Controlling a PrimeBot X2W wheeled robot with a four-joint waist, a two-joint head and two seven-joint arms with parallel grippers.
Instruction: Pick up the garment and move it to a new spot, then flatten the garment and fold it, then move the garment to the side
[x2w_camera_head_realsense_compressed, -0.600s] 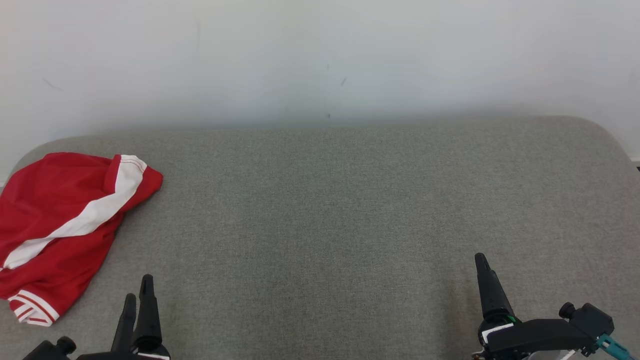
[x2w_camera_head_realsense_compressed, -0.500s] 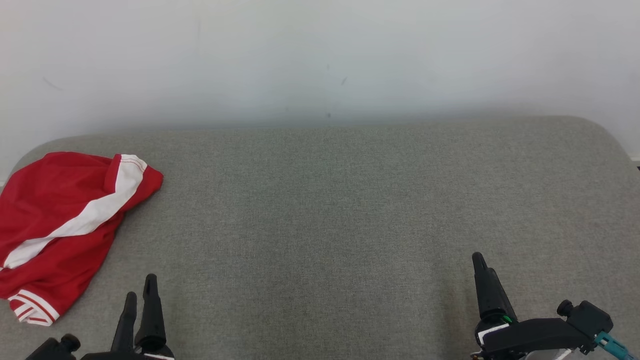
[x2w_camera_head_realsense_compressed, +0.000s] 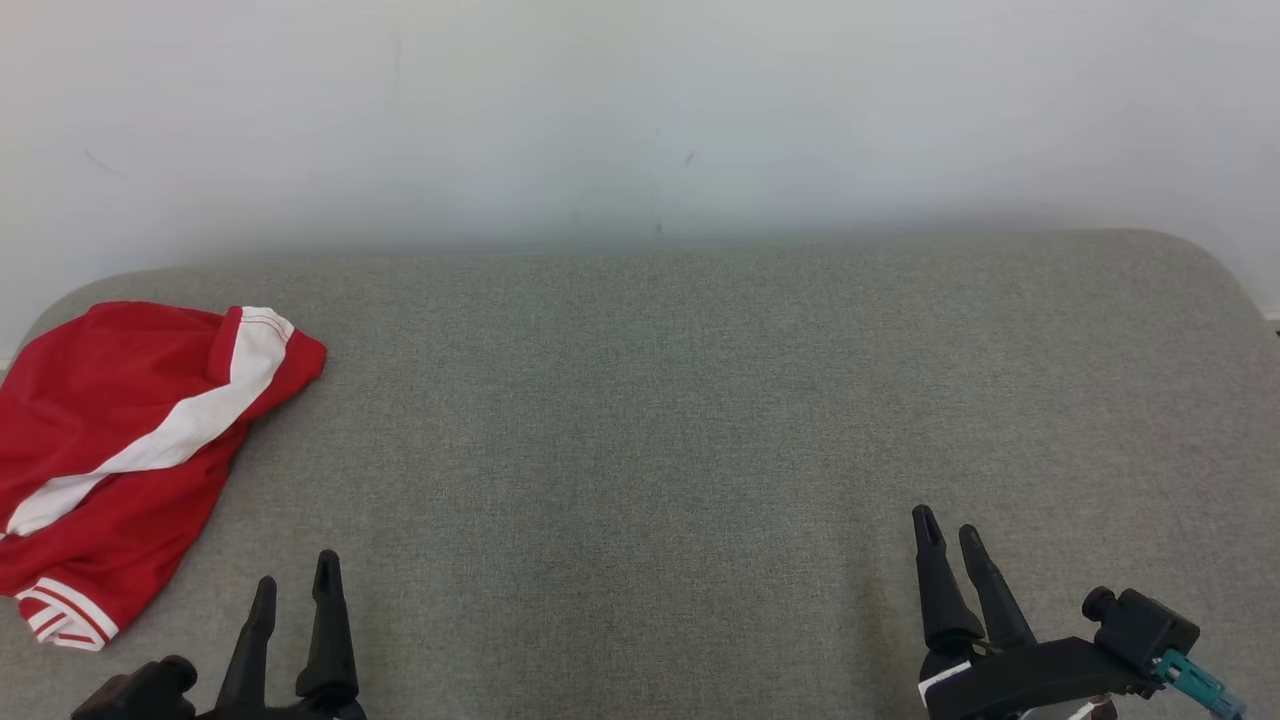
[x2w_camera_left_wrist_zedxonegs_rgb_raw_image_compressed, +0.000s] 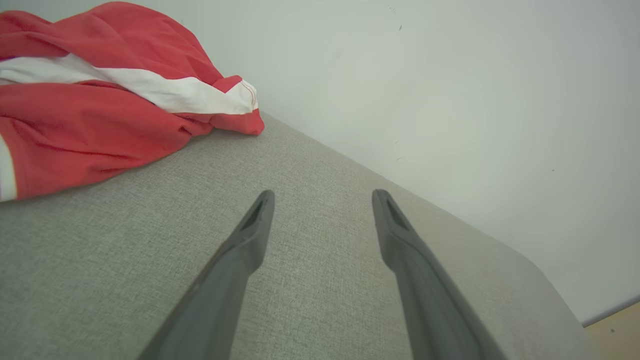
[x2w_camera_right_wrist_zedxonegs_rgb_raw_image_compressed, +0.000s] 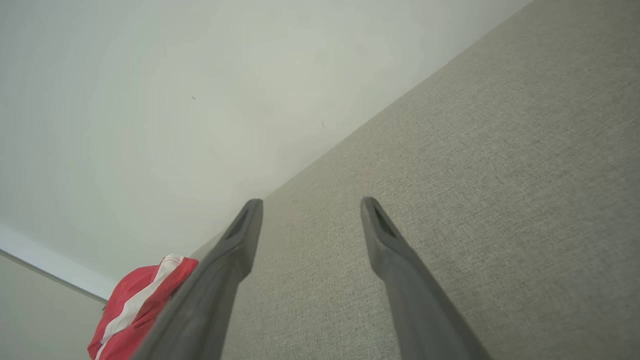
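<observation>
Red cloth with a broad white stripe, the garment (x2w_camera_head_realsense_compressed: 130, 440) lies crumpled ahead of my left gripper (x2w_camera_head_realsense_compressed: 295, 568) and off to its left. It is near the gripper but not touching it. From my right gripper (x2w_camera_head_realsense_compressed: 944, 520) it is well away to the left, across the whole width of the grey upholstered surface (x2w_camera_head_realsense_compressed: 640, 420). Both sets of fingers are spread wide and hold nothing, their tips hovering over bare fabric.

I judge this to be the very start of the first step: the pick-up has not begun. The next move calls for my left gripper to swing left and forward onto the heap. It should come down on a raised fold or the striped hem nearest it and pinch enough cloth to lift the whole piece, not just one layer.

The garment sits at the left end of the surface, close to the rounded corner, so a careless sweep could push it over that edge. Beyond my fingertips the far edge meets the pale wall (x2w_camera_head_realsense_compressed: 640, 120), which limits forward reach. Between my two grippers and ahead of them the surface is bare, leaving room to lay the garment down and spread it flat.
</observation>
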